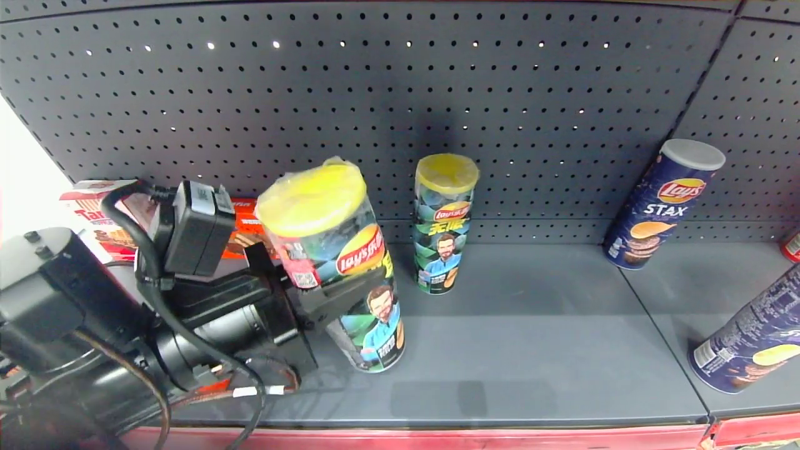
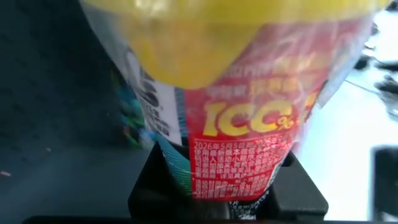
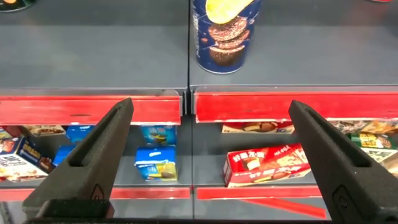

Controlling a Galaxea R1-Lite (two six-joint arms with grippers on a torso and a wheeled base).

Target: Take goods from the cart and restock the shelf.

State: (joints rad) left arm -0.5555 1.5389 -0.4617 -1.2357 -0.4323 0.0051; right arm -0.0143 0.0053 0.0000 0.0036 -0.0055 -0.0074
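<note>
A: Where's the held can (image 1: pixel 340 262)?

B: Left of the standing can (image 1: pixel 445 225) and nearer the camera than it, over the grey shelf (image 1: pixel 531 350). The two are close but apart.

A: Which way does it point?

B: Its long axis is near vertical, with the lid end up and the base down. The lid leans away from the standing can, so it is a little tilted. The base is right at the shelf, but I cannot tell whether it touches.

A: How does it look?

B: It has a yellow lid under crinkled clear wrap. The body is teal and green with a cartoon bearded man and a red and yellow logo. In the left wrist view the held can (image 2: pixel 236 124) shows a red panel of small print. The standing can has the same design and sits upright by the pegboard (image 1: pixel 375 94).

A: And the left tool (image 1: pixel 331 294)?

B: It is clamped on the held can's mid-body, from the side away from the standing can.

A: The right tool (image 3: pixel 211 107)?

B: Its fingers (image 3: pixel 99 155) are spread wide apart, facing a red front edge (image 3: pixel 93 109) of the shelving.

A: Anything else?

B: A blue can (image 1: pixel 662 206) with a grey lid stands well to the right of the standing can, leaning. Red boxes (image 1: pixel 94 212) lie to the standing can's left, behind the arm.
</note>
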